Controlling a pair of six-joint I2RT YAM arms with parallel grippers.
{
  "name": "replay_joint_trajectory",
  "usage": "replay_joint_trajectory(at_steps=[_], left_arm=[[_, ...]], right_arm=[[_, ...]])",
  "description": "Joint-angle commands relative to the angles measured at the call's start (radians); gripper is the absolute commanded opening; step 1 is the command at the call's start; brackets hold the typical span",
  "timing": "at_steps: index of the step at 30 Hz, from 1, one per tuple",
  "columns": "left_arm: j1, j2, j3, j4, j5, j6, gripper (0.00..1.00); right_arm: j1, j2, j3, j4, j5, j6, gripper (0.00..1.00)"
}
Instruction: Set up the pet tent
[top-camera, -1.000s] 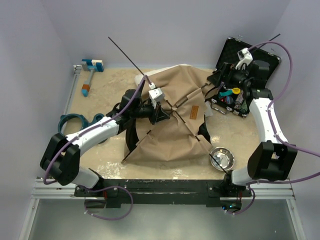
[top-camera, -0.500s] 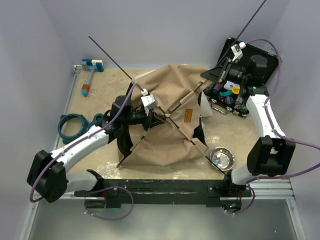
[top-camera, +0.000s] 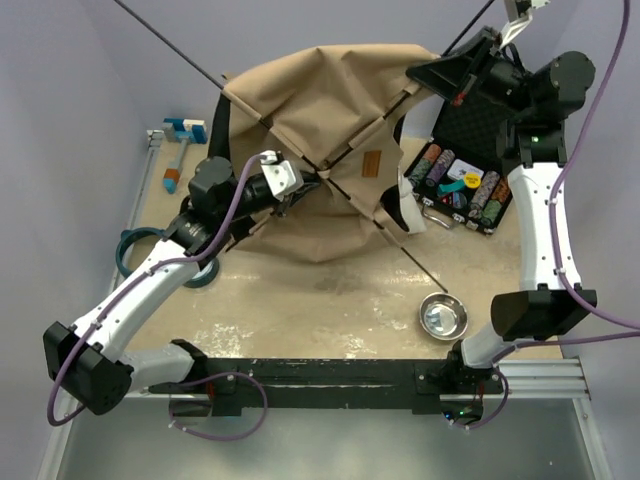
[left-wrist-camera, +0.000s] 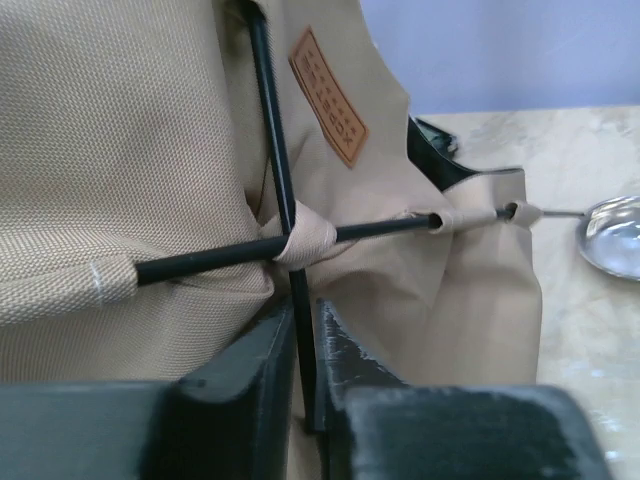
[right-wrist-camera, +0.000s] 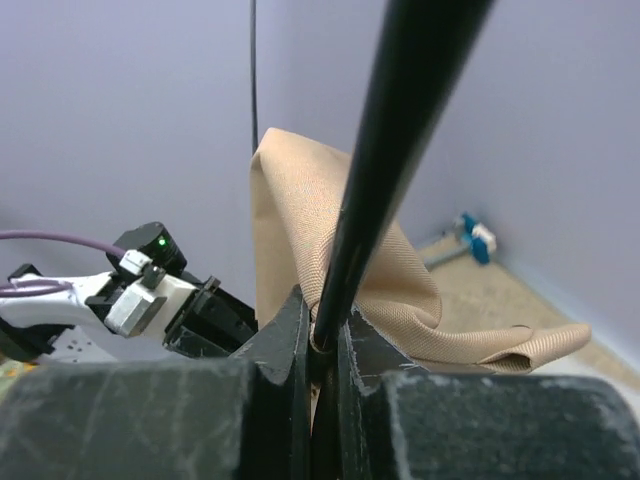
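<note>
The pet tent (top-camera: 320, 100) is tan fabric with a black lining and thin dark crossed poles (top-camera: 170, 40). It hangs above the back of the table, held by both arms. My left gripper (top-camera: 298, 180) sits just below the pole crossing. In the left wrist view its jaws (left-wrist-camera: 305, 330) are shut on one dark pole (left-wrist-camera: 283, 190), beside the fabric loop at the crossing. My right gripper (top-camera: 425, 72) is high at the back right. In the right wrist view it (right-wrist-camera: 322, 320) is shut on another pole (right-wrist-camera: 400, 110), with tan fabric (right-wrist-camera: 330, 230) behind it.
A steel bowl (top-camera: 443, 316) sits at the front right, also in the left wrist view (left-wrist-camera: 615, 235). An open black case of poker chips (top-camera: 465, 185) lies under the right arm. Teal rings (top-camera: 125, 255) and a blue-and-white tool (top-camera: 183, 130) are at the left. Walls stand close.
The right gripper shut on a pole, then both arms lifted the tent off the table, up and toward the back wall. The fabric now hangs instead of standing on the table.
</note>
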Motion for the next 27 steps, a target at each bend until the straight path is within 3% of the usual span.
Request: replay_joint_trajectory(at_steps=[1, 3, 5, 8, 12, 16, 18, 21, 27], left_arm=[[0.025, 0.058, 0.08, -0.098, -0.042, 0.175, 0.35], [0.025, 0.089, 0.101, -0.105, -0.094, 0.178, 0.56], [0.065, 0.106, 0.137, -0.133, -0.064, 0.125, 0.65], [0.146, 0.063, 0.118, -0.105, 0.111, -0.027, 0.7], [0.148, -0.041, 0.059, -0.157, 0.217, -0.044, 0.76], [0.148, -0.11, 0.04, -0.234, 0.289, -0.101, 0.77], [0.146, -0.135, 0.037, -0.259, 0.323, -0.124, 0.78], [0.146, -0.163, 0.04, -0.286, 0.351, -0.165, 0.93], [0.146, -0.19, 0.037, -0.442, 0.352, -0.06, 0.98]], right_arm=[[0.01, -0.04, 0.069, 0.313, 0.145, -0.013, 0.0], [0.056, -0.059, 0.057, 0.326, 0.194, -0.071, 0.0], [0.084, -0.063, 0.059, 0.3, 0.242, -0.151, 0.0], [0.112, -0.079, -0.009, 0.369, 0.293, -0.168, 0.0], [0.156, -0.094, -0.082, 0.427, 0.359, -0.194, 0.0], [0.237, -0.082, -0.092, 0.449, 0.411, -0.246, 0.0], [0.299, -0.083, -0.09, 0.429, 0.455, -0.357, 0.0], [0.4, -0.093, -0.098, 0.366, 0.579, -0.58, 0.0], [0.408, -0.041, -0.084, 0.462, 0.67, -0.565, 0.0]])
